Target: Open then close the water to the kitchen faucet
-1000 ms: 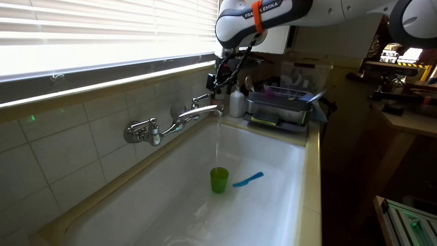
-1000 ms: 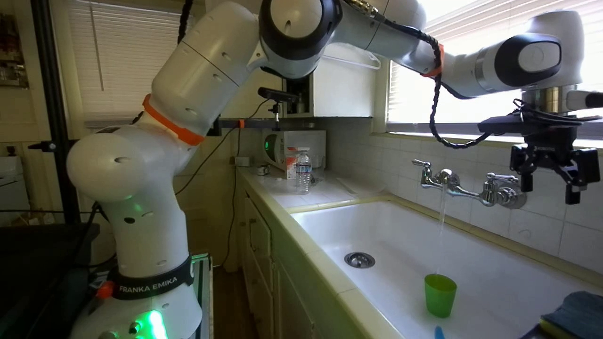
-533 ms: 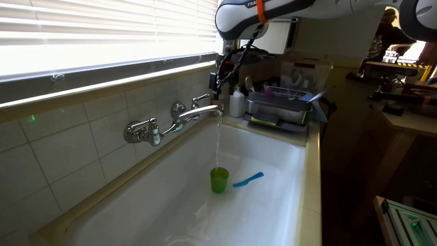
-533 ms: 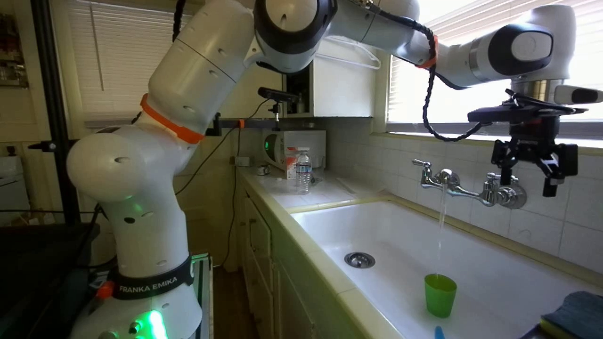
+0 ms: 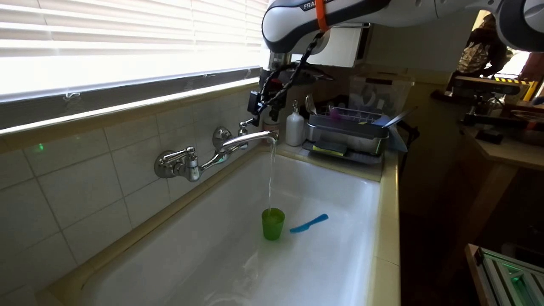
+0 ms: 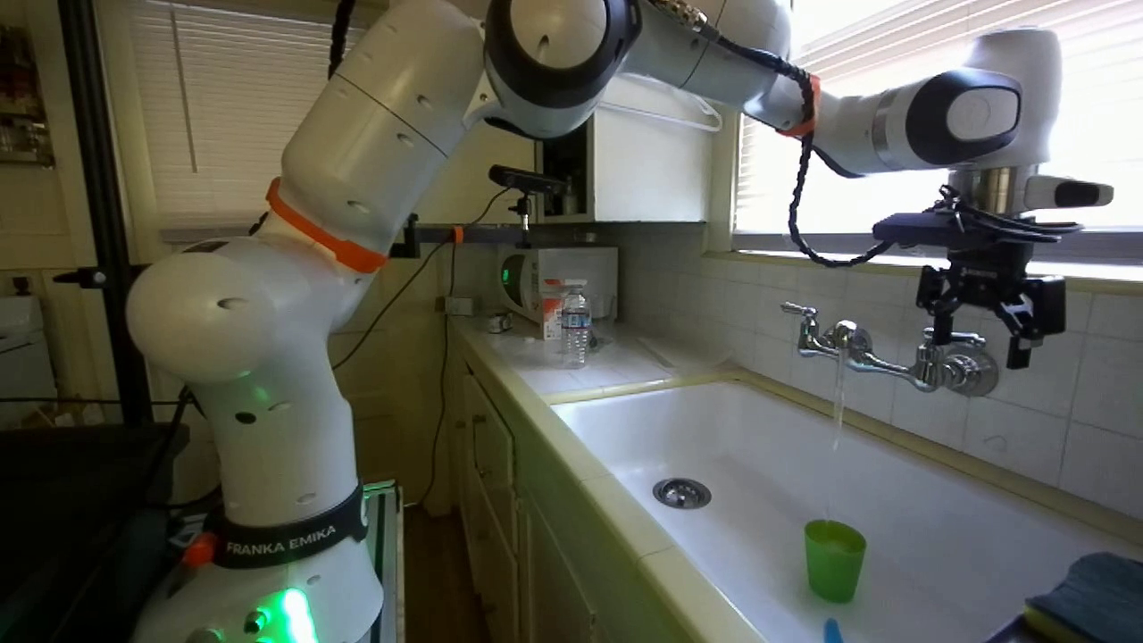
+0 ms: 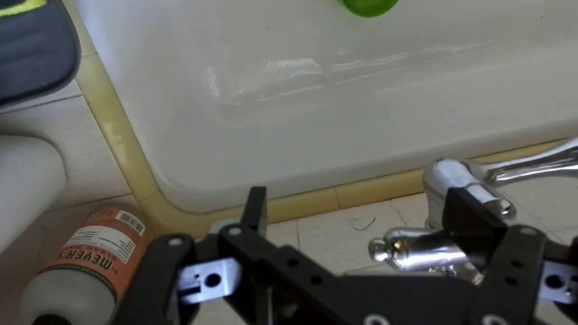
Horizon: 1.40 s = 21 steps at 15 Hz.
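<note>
- The kitchen faucet [image 5: 223, 149] is fixed to the tiled wall [image 5: 76, 191] above one long side of the white sink [image 5: 204, 255].
- Water [image 5: 271, 182] runs in a thin stream from its spout [image 5: 250, 137] down into an upright green cup [image 5: 273, 225] on the sink floor.
- The gripper [image 7: 361, 207] hangs pointing downward over the faucet's end nearest the dish rack [image 5: 346, 128]; its jaws stand wide apart.
- In the wrist view, the handle [image 7: 422, 250] at that end shows partly behind one finger [image 7: 469, 210]; from these angles I cannot tell whether the two touch.
- A blue utensil [image 5: 309, 223] lies just beside the cup, and the round drain [image 6: 681, 493] is well apart from both.
- On the ledge [image 7: 67, 119] at the sink's end, a white pump bottle [image 5: 295, 129] stands between the dish rack and a bottle with an orange label [image 7: 101, 253].
- At the opposite end, in an exterior view, a water bottle [image 6: 576, 330] stands near a microwave [image 6: 585, 265] on the counter [image 6: 612, 368].
- Light slatted blinds [image 5: 127, 34] hang above the wall tiles.
</note>
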Motion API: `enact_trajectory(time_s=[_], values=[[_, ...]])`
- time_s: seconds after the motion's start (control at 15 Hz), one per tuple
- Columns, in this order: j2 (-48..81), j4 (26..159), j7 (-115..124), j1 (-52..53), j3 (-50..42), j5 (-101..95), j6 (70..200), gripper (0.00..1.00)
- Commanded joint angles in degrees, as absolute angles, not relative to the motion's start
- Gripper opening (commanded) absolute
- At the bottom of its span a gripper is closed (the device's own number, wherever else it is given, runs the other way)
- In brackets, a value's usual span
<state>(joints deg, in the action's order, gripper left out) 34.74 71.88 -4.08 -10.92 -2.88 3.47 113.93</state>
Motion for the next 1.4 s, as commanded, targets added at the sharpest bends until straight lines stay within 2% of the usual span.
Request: enact_trajectory(time_s=[0.0, 1.33], values=[[34.81, 74.15, -5.55, -11.23, -2.54, 4.97, 120.31, 1.00], [34.98, 76.54, -5.73, -12.53, -2.27, 9.59, 129.05, 1.00]])
